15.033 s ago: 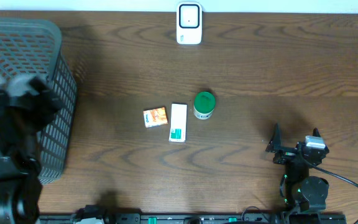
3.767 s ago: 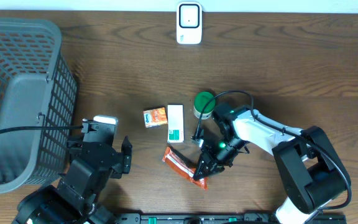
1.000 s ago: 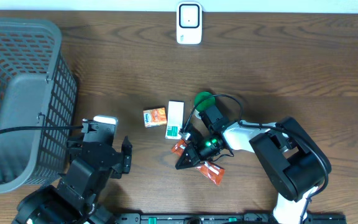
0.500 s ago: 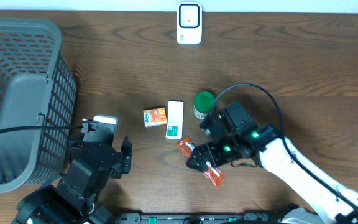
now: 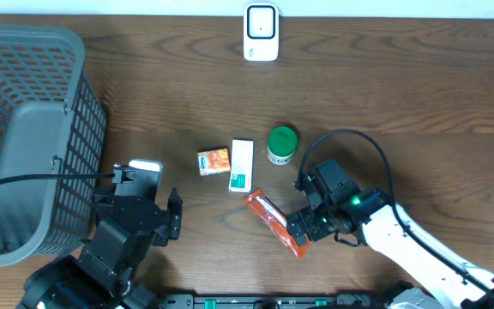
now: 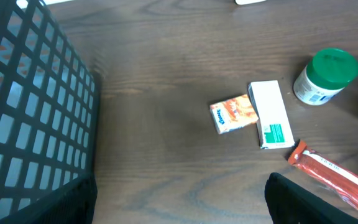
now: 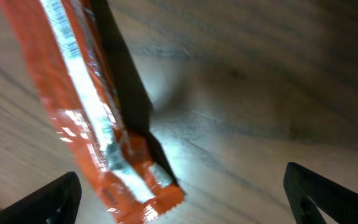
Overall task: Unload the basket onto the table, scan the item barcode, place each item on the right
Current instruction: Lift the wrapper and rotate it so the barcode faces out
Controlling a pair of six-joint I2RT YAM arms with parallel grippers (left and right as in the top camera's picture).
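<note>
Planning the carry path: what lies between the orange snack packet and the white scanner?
In the overhead view, a white box and a green-lidded jar sit side by side just beyond the packet; past them, bare table up to the scanner.

Overhead: fixed, straight down, far enough to take in the whole table [image 5: 401, 86], from basket [image 5: 24, 129] on the left to scanner [image 5: 261, 33] at the far edge. Left wrist: mid height, tilted forward across the tabletop, basket wall close on its left, orange packet [image 6: 331, 177] at lower right. Right wrist: very close, seems nearly straight down, only packet and wood in frame. All three share the packet; overhead and left wrist share the basket too
</note>
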